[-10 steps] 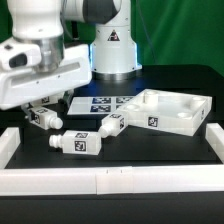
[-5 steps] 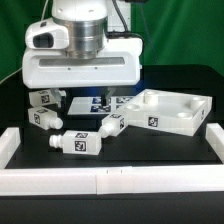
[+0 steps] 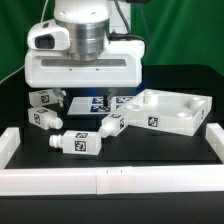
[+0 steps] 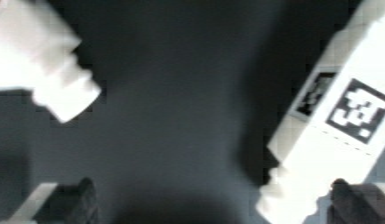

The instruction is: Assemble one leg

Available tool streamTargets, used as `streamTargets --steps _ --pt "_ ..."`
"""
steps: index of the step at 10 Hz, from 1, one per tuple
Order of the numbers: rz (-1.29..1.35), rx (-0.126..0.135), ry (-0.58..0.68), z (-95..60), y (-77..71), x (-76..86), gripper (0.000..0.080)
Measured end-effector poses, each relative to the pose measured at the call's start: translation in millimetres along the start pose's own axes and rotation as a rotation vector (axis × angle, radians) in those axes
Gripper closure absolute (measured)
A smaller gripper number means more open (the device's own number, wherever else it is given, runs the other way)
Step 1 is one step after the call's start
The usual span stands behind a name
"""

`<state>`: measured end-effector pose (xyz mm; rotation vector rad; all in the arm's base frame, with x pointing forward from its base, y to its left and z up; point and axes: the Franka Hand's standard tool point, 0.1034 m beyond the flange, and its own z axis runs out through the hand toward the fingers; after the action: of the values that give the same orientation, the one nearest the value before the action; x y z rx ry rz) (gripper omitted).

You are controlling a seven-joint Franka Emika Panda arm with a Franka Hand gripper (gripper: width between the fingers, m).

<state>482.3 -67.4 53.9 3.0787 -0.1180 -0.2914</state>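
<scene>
- A low white wall (image 3: 100,181) is running across the bottom of the exterior frame, nearest the camera.
- Just behind it, at lower centre, the leg (image 3: 80,141), a small stubby white plastic peg with a narrower end and black-and-white tags, is lying on its side on the black table (image 3: 150,152), apart from everything else.
- Handling, as a judgement: it is looking light, rigid and smooth, so probably slippery. I am favouring a pinch across the thick tagged body at mid-length, not the narrow end.
- Further back, a second peg (image 3: 44,118) and a third peg (image 3: 45,98) are lying at middle left. A fourth peg (image 3: 112,122) is lying just beside the big white square tray-like panel (image 3: 178,110).
- The marker board (image 3: 92,103) is lying partly hidden behind a gripper finger.
- The gripper (image 4: 210,203) is hanging with its jaws spread wide and gripping nothing. A white tagged piece (image 4: 349,110) is lying beside one finger, not between them.
</scene>
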Motion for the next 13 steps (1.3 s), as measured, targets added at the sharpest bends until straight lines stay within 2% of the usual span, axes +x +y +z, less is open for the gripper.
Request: streamTargets --steps 1,2,3,4,7,9,11,12,13 --pt "0.086 0.004 -0.01 5.9 -13.0 -0.6 0.0151" --pt "0.18 0.029 -0.018 10.7 -24.6 1.2 0.0151" --pt "0.229 0.064 -0.018 14.4 -27.8 3.4 0.0151" --pt "0.219 0.059 0.015 21.0 -28.4 6.0 0.0151" --pt "0.209 0.05 0.026 39.2 -34.8 -1.0 0.0151" --pt "0.197 0.048 0.028 40.7 -38.1 -1.0 0.0151" --pt "0.197 0.047 0.028 41.0 -38.3 -1.1 0.0408" --pt "0.197 0.047 0.028 40.8 -38.4 -0.8 0.0408" --pt "0.178 0.046 0.029 40.7 -36.9 -0.5 0.0514"
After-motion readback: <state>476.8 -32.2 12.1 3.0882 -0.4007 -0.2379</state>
